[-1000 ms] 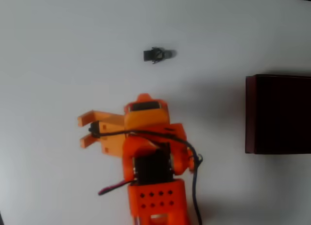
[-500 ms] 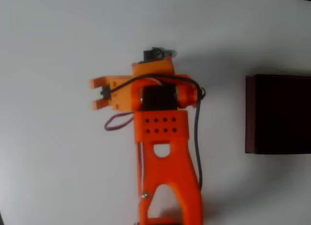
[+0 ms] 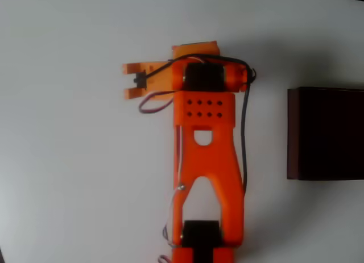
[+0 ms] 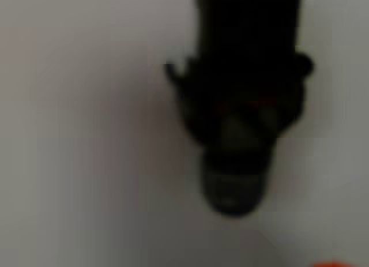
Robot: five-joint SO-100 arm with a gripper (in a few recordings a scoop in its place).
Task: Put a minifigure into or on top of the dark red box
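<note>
Since a second ago our arm [image 3: 206,149] has swung from near the bottom of the overhead view up over the spot where the minifigure lay, so the wrist now covers the figure from above. That reads as the approach to pick, not a grasp yet.

The minifigure [image 4: 239,105] sits left of the dark red box [image 3: 325,133], well apart from it, lying flat on the white table [image 3: 68,178]. In the wrist view it's very close and blurred: black body and legs, arms out to the sides, greyish round head toward the bottom edge.

Gripper [image 3: 132,81] points nearly straight down at the table; its fingers stand slightly parted with nothing between them. The box is untouched.
</note>
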